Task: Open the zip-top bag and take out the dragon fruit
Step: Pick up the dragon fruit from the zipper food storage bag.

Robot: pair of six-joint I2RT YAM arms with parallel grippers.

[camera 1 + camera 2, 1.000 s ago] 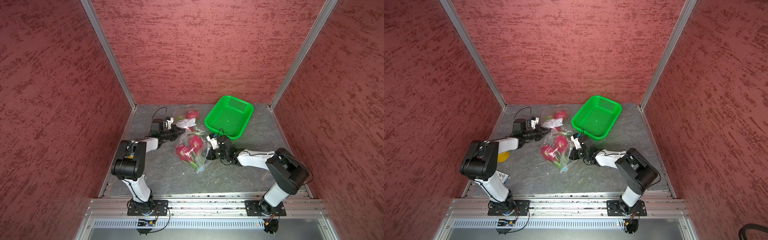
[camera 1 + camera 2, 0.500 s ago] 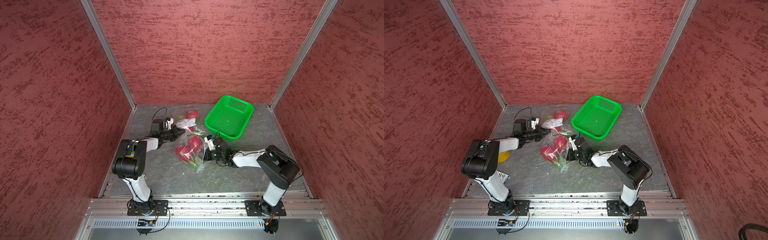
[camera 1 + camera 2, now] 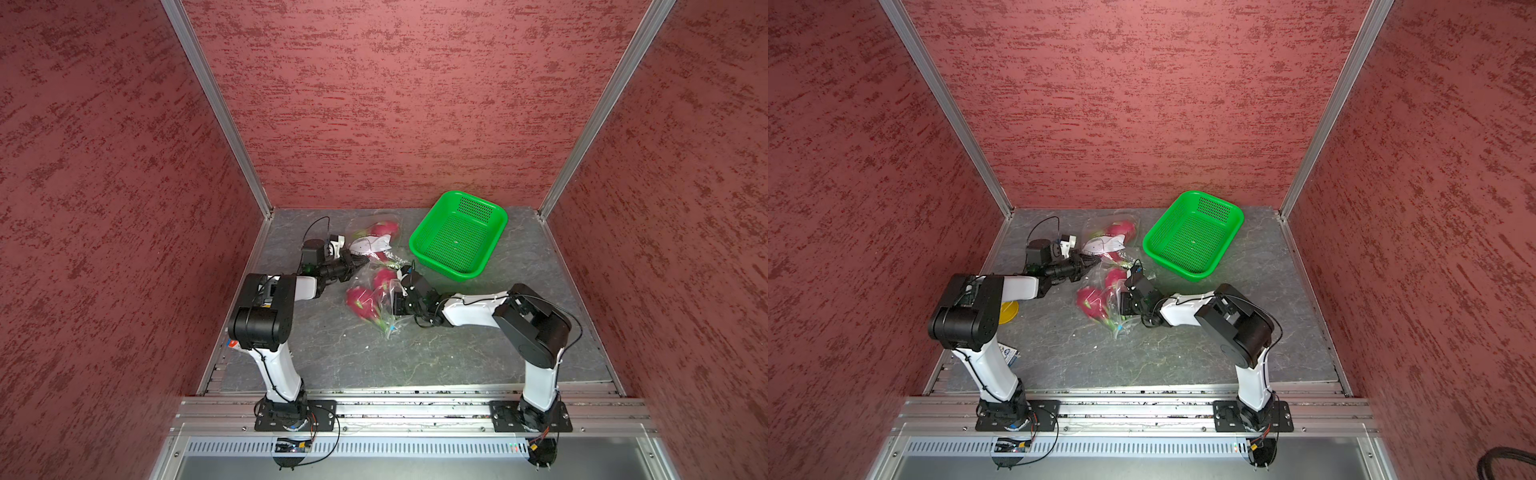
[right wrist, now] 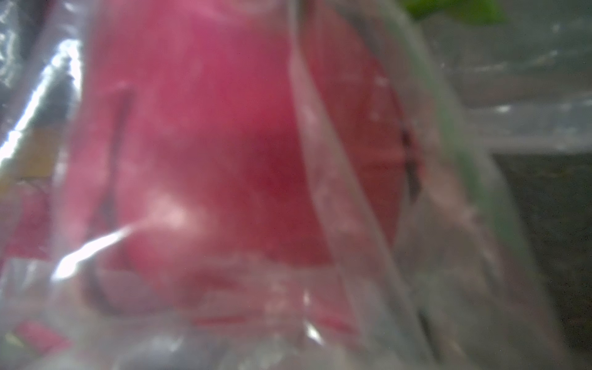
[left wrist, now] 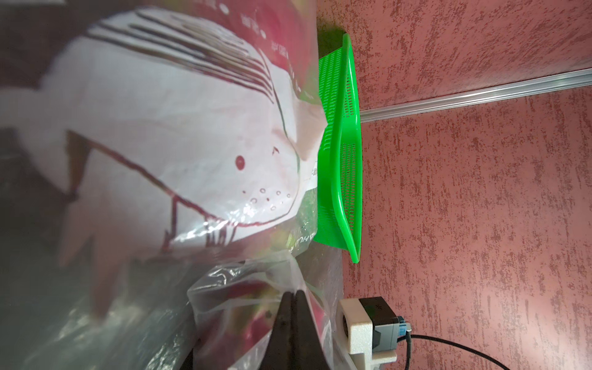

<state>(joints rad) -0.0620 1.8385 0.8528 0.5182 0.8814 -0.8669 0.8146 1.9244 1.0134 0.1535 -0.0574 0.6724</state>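
Note:
The clear zip-top bag (image 3: 371, 245) (image 3: 1102, 246) with a white printed label lies at the middle back of the table. Through it I see four pink dragon fruit: two at the back (image 3: 384, 227), two nearer (image 3: 384, 277) (image 3: 359, 300). My left gripper (image 3: 365, 261) (image 5: 294, 293) is shut, pinching the bag's thin plastic. My right gripper (image 3: 394, 297) (image 3: 1123, 297) is pushed against the bag's right side by the two near fruits. Its wrist view is filled by a blurred dragon fruit (image 4: 208, 144) behind plastic, and its jaws are hidden.
A green perforated basket (image 3: 498, 216) (image 3: 1235, 216) (image 5: 347, 128) stands at the back right, close to the bag. A yellow disc (image 3: 1009, 311) and a small card (image 3: 1010, 353) lie by the left arm. Red walls enclose three sides.
My right gripper has slid left, further against the bag and the two near fruits, with its elbow shifting too. The left gripper has stayed shut on the plastic in place.

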